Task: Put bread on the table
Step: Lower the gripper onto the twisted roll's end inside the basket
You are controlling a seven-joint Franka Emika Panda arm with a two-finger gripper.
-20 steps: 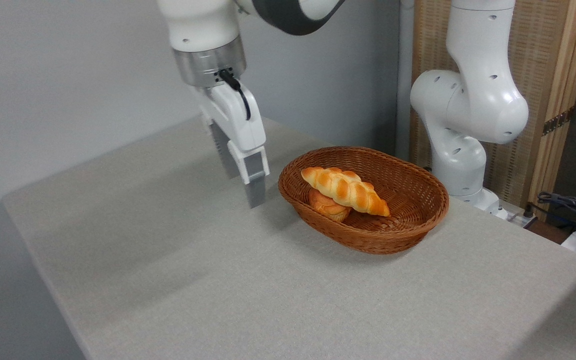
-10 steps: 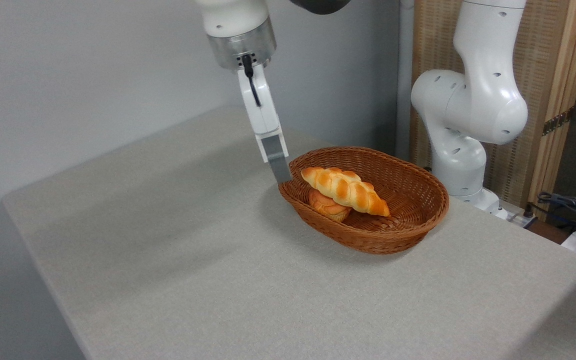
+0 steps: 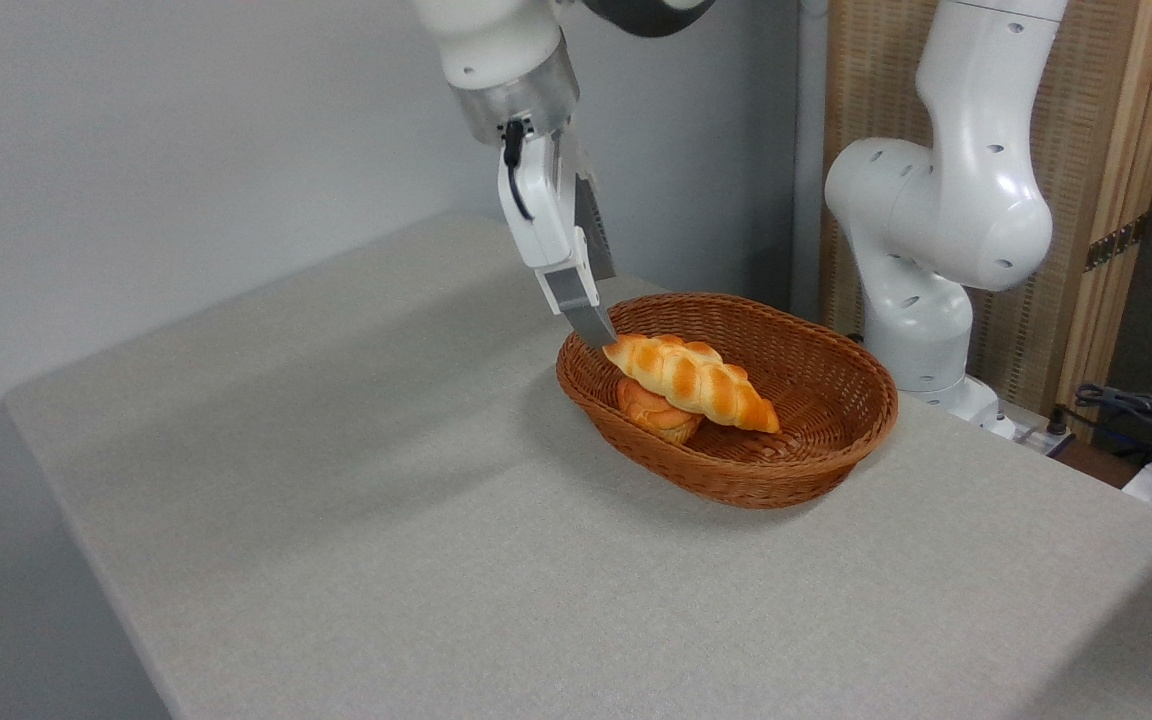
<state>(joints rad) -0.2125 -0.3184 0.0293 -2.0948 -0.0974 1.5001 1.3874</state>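
Fingers (image 3: 604, 322) look apart. You can see the near one clearly and a second one behind it, but from this angle I can't really tell how wide the gap is. They're empty either way, tips hanging right at the left end of the bread (image 3: 691, 381), over the near-left rim of the basket (image 3: 816, 440). Can't tell if they're touching it.

So I'd call this the reach-in step, nothing grabbed yet. The bread is in the basket, lying on top of a bun (image 3: 654, 413), tilted with its left end up. The next move probably needs the fingers shifted toward the loaf's middle and straddling it across the narrow way, because pinching the tapered tip looks slippery.

The rim is right under the tips, so that's the thing to clip on the way in or out. Plenty of bare tabletop (image 3: 386, 520) to the left and front for setting it down. The arm's base (image 3: 926, 300) stands just behind the basket.
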